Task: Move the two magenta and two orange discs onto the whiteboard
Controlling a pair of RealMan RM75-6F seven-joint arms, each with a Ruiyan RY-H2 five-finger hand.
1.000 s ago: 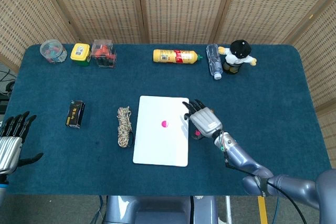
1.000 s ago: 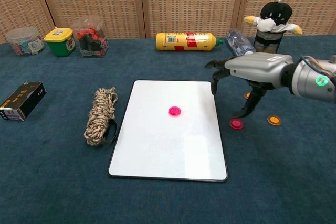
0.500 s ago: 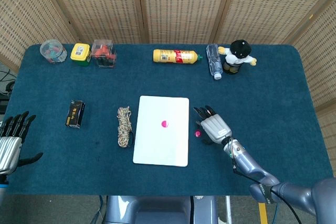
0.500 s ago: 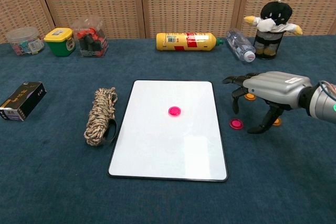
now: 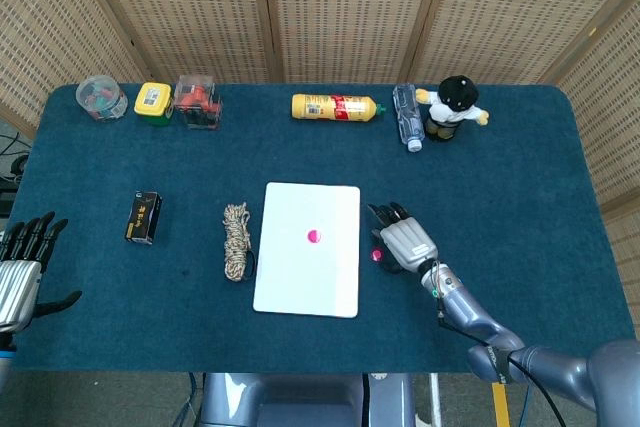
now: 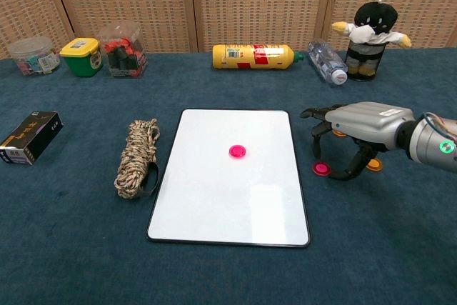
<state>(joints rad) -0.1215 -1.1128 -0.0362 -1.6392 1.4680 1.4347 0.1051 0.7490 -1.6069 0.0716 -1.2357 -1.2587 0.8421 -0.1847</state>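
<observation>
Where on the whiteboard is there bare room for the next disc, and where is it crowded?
The whiteboard is bare except for one magenta disc near its middle; the half nearest the robot and the corners are free. It is crowded off its right edge, where the right hand hovers over a second magenta disc and the orange discs.

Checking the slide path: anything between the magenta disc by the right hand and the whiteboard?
Nothing visible. The magenta disc lies on bare cloth just right of the whiteboard, with the right hand arched over it. The rope coil is on the board's far side.
</observation>
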